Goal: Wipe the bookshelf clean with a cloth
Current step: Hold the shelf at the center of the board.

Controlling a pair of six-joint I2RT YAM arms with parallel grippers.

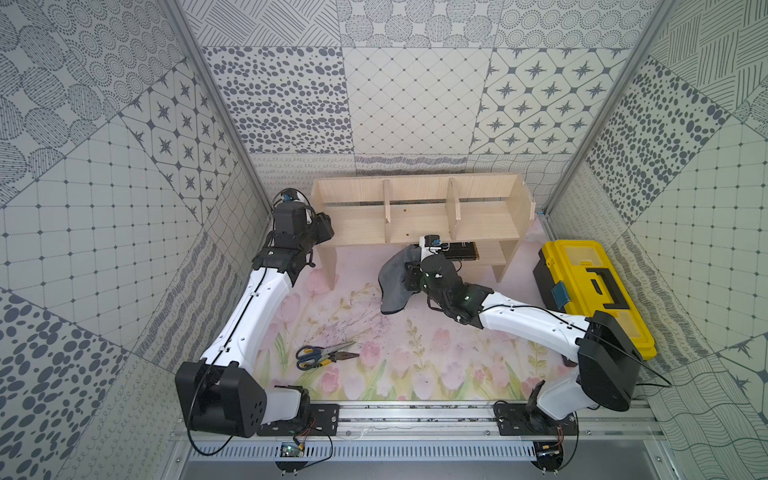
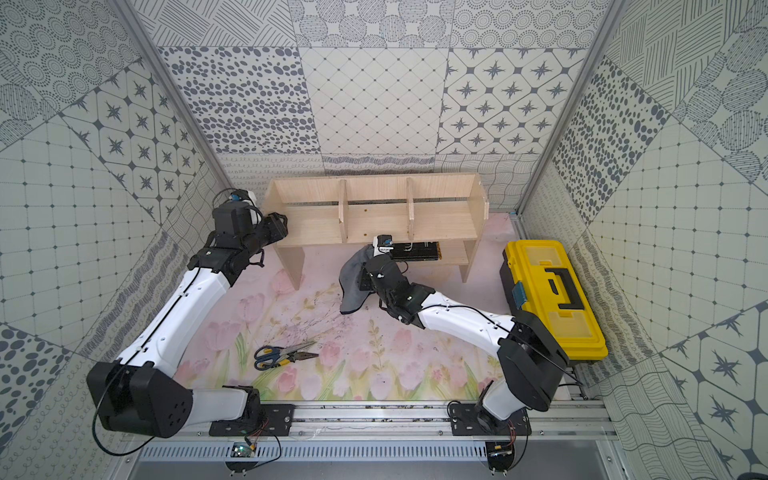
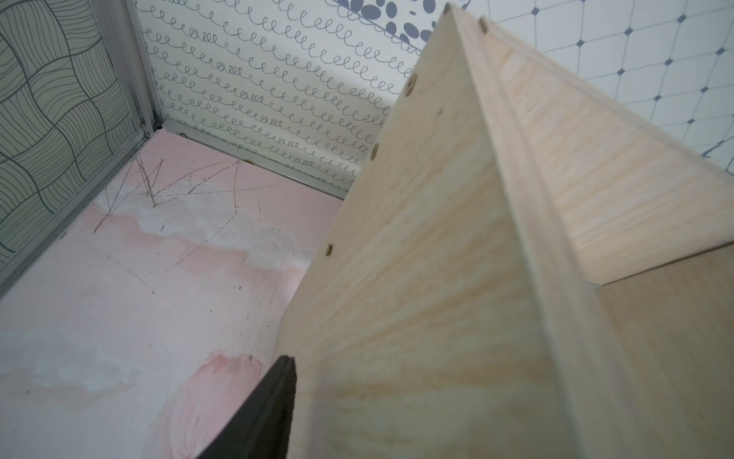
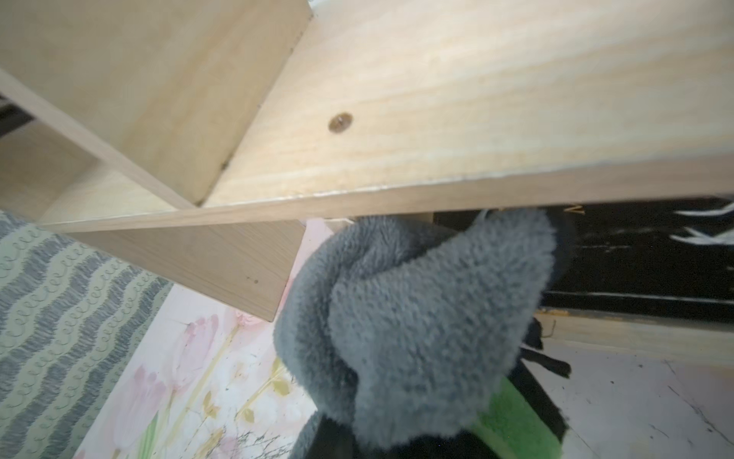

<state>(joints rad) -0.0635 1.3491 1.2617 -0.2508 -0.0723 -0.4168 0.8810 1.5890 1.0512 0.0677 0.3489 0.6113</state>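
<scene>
- Along the near edge of the tabletop [image 1: 415, 374], both arms rise from a metal rail. The surface is a pink floral print.
- Towards the near left corner lie scissors [image 1: 320, 352] with blue handles. Pliers [image 1: 343, 356] lie touching them, and both point to the right.
- Around the middle of the tabletop, the right gripper [image 1: 413, 277] is clamped tight on the cloth [image 1: 392, 286], which hides its fingertips.
- The cloth hangs bunched from that grip with its grey side outward. In the right wrist view a strip of its bright green side [image 4: 516, 417] shows underneath.
- The cloth's lower end drops towards the tabletop in both top views. I cannot tell whether it touches.
- The top of the bunched cloth [image 4: 417, 318] sits right at the front edge of the bookshelf's main board [image 4: 437, 119], near the left divider. Whether it presses on the wood is unclear.
- By the right edge stands a yellow-and-black toolbox [image 1: 590, 291], lid closed, well apart from the cloth and just beside the bookshelf's right leg.
- The bookshelf [image 1: 415, 224] stands upright against the far edge, its three bays facing the arms.
- A flat black item [image 1: 461, 251] lies on the bookshelf's small lower shelf, just behind the cloth.
- At the far left, the left gripper [image 1: 324, 227] is up against the bookshelf's left end panel [image 3: 437, 278].
- In the left wrist view one dark finger [image 3: 266, 413] lies along the outer face of that panel and the other finger is hidden. I cannot tell how wide the jaws stand or whether they grip the panel.
</scene>
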